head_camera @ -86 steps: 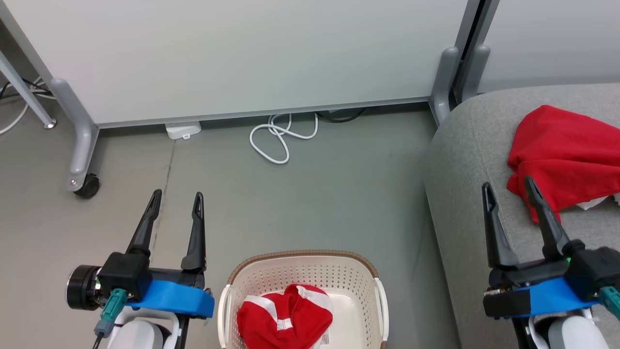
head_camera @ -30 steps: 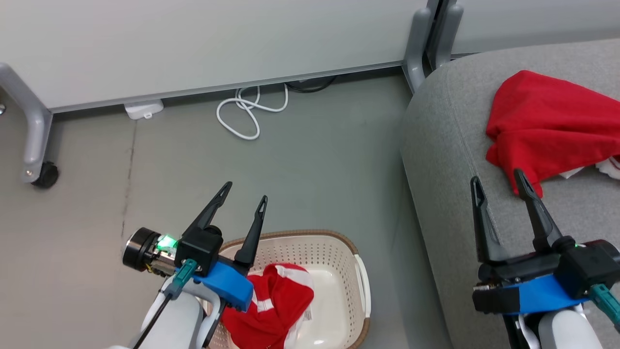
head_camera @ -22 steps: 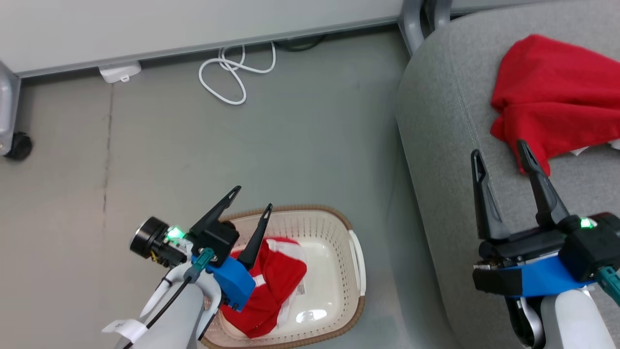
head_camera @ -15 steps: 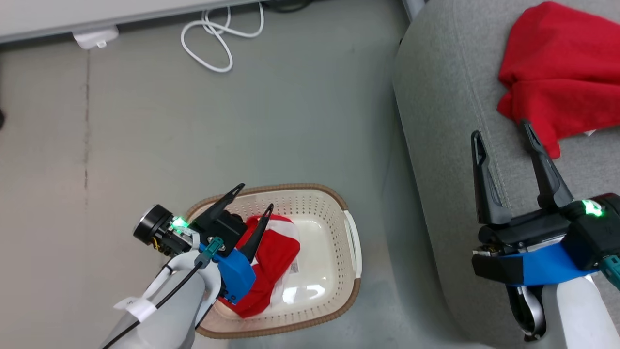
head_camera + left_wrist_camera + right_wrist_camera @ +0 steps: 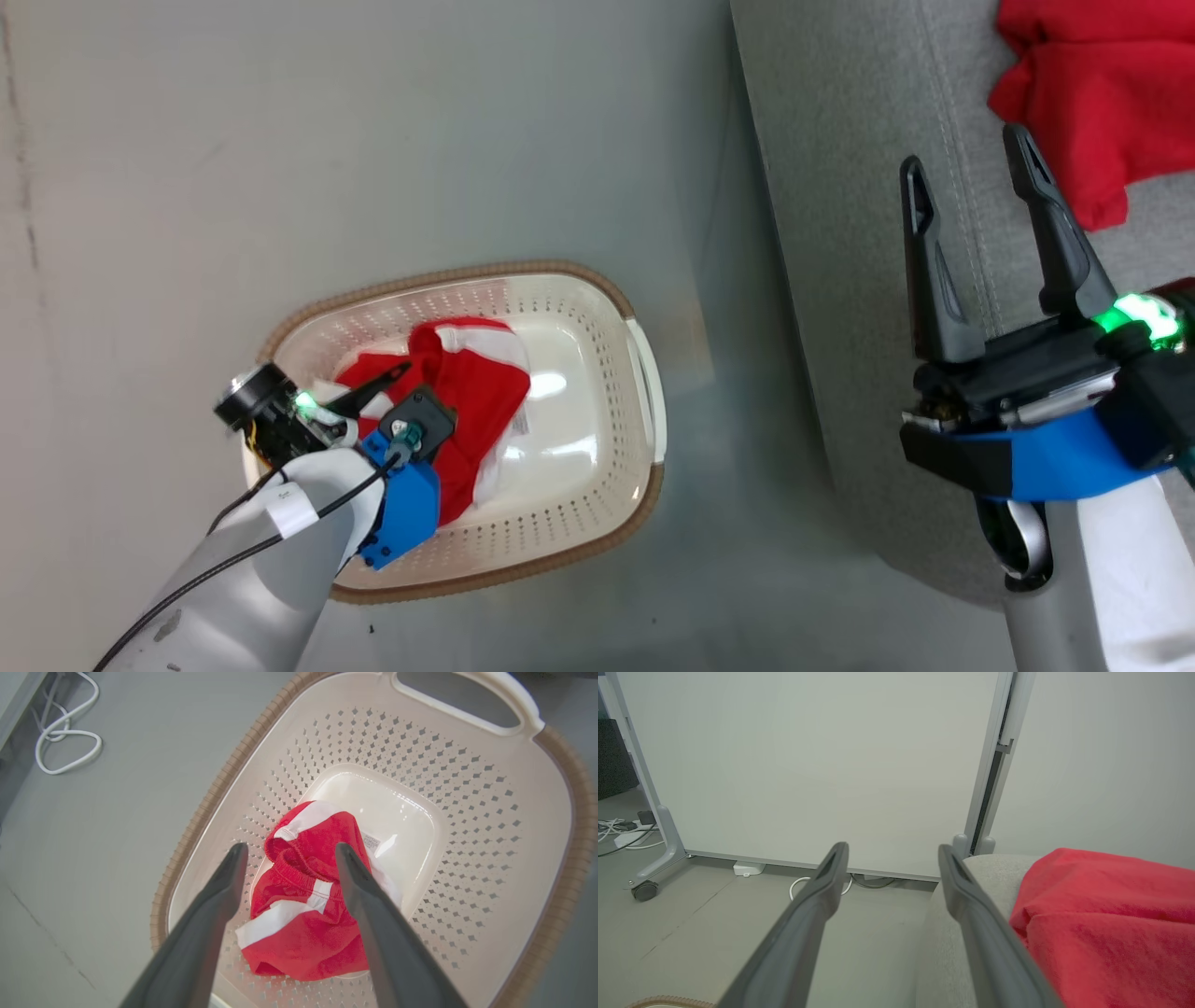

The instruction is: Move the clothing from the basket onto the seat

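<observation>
One red garment (image 5: 299, 947) lies in basket (image 5: 490, 812), straight ahead of left gripper (image 5: 290, 849). Its fingers are spread wide, straddling the bunched waistband; contact unclear. Right gripper (image 5: 962, 154) wide, empty, over seat (image 5: 840, 233) edge near other garment (image 5: 1092, 84). Left arm nearer.

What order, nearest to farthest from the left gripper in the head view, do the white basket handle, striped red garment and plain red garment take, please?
1. Red fabric garment with white stripes, in the cream perforated basket, under the left gripper.
2. White basket handle, right side.
3. Plain red garment on the grey seat, far right.
</observation>
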Robot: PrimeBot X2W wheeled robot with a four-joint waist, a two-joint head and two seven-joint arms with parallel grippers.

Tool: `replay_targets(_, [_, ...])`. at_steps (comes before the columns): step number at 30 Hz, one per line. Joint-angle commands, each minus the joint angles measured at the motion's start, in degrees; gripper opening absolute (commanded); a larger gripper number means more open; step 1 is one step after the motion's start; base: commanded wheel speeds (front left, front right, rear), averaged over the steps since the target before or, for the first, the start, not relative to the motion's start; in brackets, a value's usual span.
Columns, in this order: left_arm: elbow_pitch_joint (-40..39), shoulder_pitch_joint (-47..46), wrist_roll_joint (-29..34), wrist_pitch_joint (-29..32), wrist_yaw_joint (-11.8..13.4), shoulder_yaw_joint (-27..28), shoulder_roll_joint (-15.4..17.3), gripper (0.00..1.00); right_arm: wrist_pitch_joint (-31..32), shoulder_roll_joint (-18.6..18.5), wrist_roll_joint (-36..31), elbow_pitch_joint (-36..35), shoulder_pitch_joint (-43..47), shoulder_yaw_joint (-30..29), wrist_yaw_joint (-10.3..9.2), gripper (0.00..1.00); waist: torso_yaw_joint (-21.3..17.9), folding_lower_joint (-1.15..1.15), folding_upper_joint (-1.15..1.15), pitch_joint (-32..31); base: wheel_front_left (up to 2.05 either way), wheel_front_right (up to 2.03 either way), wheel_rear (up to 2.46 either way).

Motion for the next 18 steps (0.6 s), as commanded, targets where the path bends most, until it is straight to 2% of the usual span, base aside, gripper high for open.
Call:
replay_targets(1, [1.2, -1.87, 0.0, 0.84, 0.0, -1.3, 0.15, 1.0, -0.02, -0.28, -0.38, -0.39, -1.31, 0.14, 0.01, 1.0, 0.42, -0.01, 0.0, 1.66, 0.0, 0.0, 0.0])
replay_targets(11, [7.3, -8.79, 1.92, 8.27, 0.0, -12.94, 2.86, 1.0, -0.01, 0.01, -0.84, -2.41, -4.71, 1.07, 0.01, 1.0, -1.14, -0.01, 0.0, 9.73, 0.0, 0.0, 0.0])
replay_targets(18, [7.87, -12.41, 1.84, 9.78, 0.0, -18.11, 4.29, 1.0, -0.02, 0.28, -1.49, -3.84, -5.41, 1.65, 0.01, 1.0, -1.56, -0.01, 0.0, 12.91, 0.0, 0.0, 0.0])
